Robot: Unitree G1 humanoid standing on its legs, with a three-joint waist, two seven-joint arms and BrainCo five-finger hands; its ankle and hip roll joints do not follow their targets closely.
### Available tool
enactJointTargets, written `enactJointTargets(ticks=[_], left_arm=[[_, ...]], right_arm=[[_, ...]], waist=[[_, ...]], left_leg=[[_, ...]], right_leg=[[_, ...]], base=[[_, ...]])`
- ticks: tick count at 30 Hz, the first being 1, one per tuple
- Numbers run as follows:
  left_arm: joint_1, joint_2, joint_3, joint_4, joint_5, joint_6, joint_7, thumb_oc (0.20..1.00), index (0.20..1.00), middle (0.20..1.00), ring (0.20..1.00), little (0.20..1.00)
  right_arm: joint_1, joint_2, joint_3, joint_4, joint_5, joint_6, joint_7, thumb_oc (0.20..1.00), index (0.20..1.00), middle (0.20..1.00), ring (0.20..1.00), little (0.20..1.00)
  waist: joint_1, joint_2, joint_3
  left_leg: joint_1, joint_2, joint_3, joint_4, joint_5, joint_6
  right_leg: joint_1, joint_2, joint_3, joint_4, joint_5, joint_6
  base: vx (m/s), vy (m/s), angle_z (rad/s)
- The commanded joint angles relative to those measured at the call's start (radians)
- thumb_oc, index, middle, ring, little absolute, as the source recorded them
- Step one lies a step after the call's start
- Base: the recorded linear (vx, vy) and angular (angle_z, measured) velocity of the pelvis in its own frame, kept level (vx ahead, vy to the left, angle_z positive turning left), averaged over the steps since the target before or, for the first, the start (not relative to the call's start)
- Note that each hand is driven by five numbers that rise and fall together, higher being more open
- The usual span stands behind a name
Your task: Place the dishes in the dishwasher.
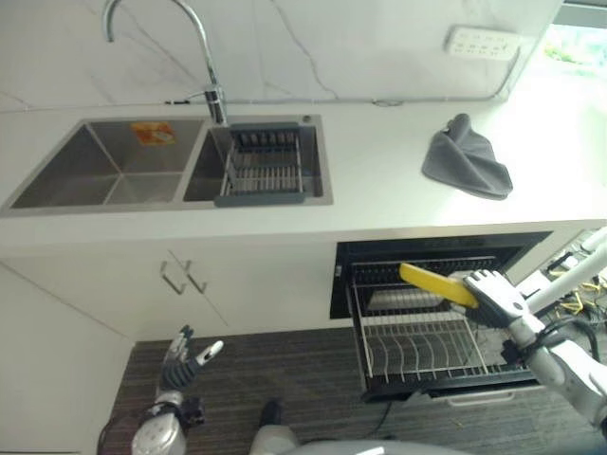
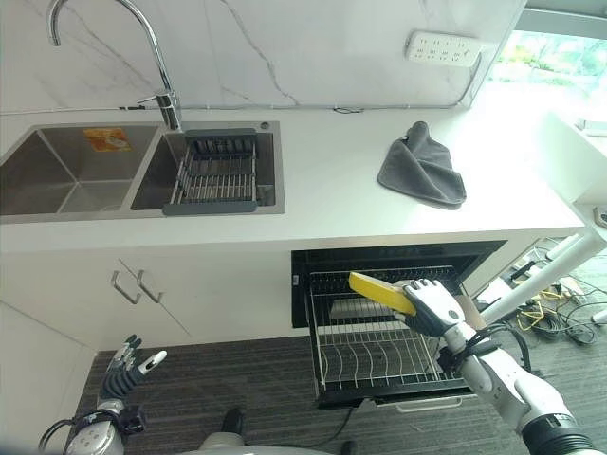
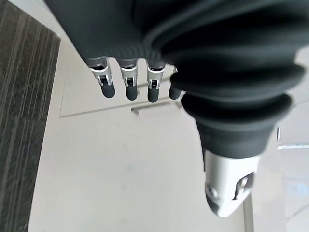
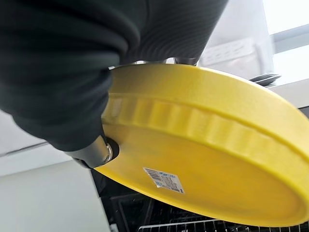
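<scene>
A yellow plate (image 1: 434, 283) hangs tilted over the pulled-out wire rack (image 1: 422, 346) of the open dishwasher (image 1: 379, 254) under the counter. My right hand (image 1: 496, 297) is shut on the plate's right edge; up close its thumb (image 4: 91, 150) presses the plate's (image 4: 207, 145) ribbed underside, which bears a sticker. The rack's prongs below the plate stand bare. My left hand (image 1: 183, 361) hangs low over the floor at the left, fingers (image 3: 128, 84) straight and relaxed, holding nothing, facing the white cabinet doors.
On the counter above, a double sink (image 1: 123, 171) holds a drying rack (image 1: 264, 166) under the tap (image 1: 204, 57). A grey cloth (image 1: 465, 159) lies crumpled at the right. Cabinet handles (image 1: 182, 277) sit left of the dishwasher. Dark striped floor (image 1: 285, 370) lies below.
</scene>
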Motion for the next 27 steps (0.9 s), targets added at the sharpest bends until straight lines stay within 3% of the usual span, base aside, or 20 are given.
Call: enactJointTargets(ticks=[1, 4, 10, 12, 14, 21, 27], left_arm=[[-0.077, 0.073, -0.006, -0.057, 0.042, -0.092, 0.070, 1.000, 1.000, 1.000, 1.000, 1.000], [-0.112, 0.095, -0.020, -0.036, 0.057, -0.114, 0.121, 1.000, 1.000, 1.000, 1.000, 1.000], [-0.096, 0.098, -0.003, -0.045, 0.088, -0.138, 0.180, 1.000, 1.000, 1.000, 1.000, 1.000], [-0.087, 0.101, -0.003, -0.059, 0.099, -0.133, 0.181, 1.000, 1.000, 1.000, 1.000, 1.000], [-0.068, 0.111, -0.005, -0.069, 0.115, -0.140, 0.181, 1.000, 1.000, 1.000, 1.000, 1.000], [-0.031, 0.135, -0.037, -0.110, 0.164, -0.137, 0.203, 1.000, 1.000, 1.000, 1.000, 1.000], [-0.015, 0.140, -0.033, -0.116, 0.174, -0.147, 0.212, 1.000, 1.000, 1.000, 1.000, 1.000]], right_arm=[[-0.163, -0.030, -0.012, -0.039, -0.029, 0.032, -0.156, 0.200, 0.200, 0.200, 0.200, 0.200], [-0.231, -0.034, 0.026, 0.042, -0.071, 0.064, -0.248, 0.200, 0.200, 0.200, 0.200, 0.200], [-0.284, -0.022, 0.082, 0.167, -0.102, 0.097, -0.306, 0.200, 0.200, 0.200, 0.200, 0.200], [-0.296, -0.018, 0.099, 0.182, -0.118, 0.104, -0.302, 0.200, 0.200, 0.200, 0.200, 0.200], [-0.315, -0.006, 0.150, 0.219, -0.207, 0.152, -0.320, 0.200, 0.200, 0.200, 0.200, 0.200], [-0.367, 0.067, 0.260, 0.363, -0.255, 0.257, -0.303, 0.200, 0.200, 0.200, 0.200, 0.200], [-0.360, 0.092, 0.269, 0.426, -0.235, 0.270, -0.296, 0.200, 0.200, 0.200, 0.200, 0.200]], waist=[[0.028, -0.026, 0.092], [0.028, -0.010, 0.136], [0.050, -0.003, 0.165], [0.057, -0.001, 0.170], [0.071, 0.004, 0.173], [0.107, 0.016, 0.176], [0.115, 0.029, 0.191]], left_leg=[[-0.053, 0.032, -0.055, 0.277, -0.188, -0.001], [-0.118, 0.038, -0.084, 0.404, -0.245, -0.002], [-0.172, 0.023, -0.104, 0.527, -0.306, 0.007], [-0.174, 0.021, -0.106, 0.540, -0.309, 0.006], [-0.169, 0.019, -0.106, 0.552, -0.311, 0.006], [-0.137, 0.025, -0.102, 0.553, -0.282, 0.002], [-0.147, 0.026, -0.108, 0.590, -0.277, 0.002]], right_leg=[[-0.028, -0.071, -0.045, 0.207, -0.131, 0.000], [-0.114, -0.095, -0.027, 0.354, -0.193, -0.014], [-0.163, -0.125, -0.026, 0.480, -0.229, -0.029], [-0.164, -0.129, -0.030, 0.496, -0.231, -0.030], [-0.152, -0.136, -0.039, 0.511, -0.235, -0.029], [-0.102, -0.131, -0.059, 0.508, -0.236, -0.027], [-0.101, -0.137, -0.062, 0.551, -0.251, -0.034]], base=[[-0.07, 0.024, 0.03], [-0.06, 0.034, 0.07], [0.03, 0.020, 0.05], [0.07, 0.017, 0.03], [0.11, 0.022, 0.07], [0.12, 0.008, 0.04], [0.06, 0.009, 0.01]])
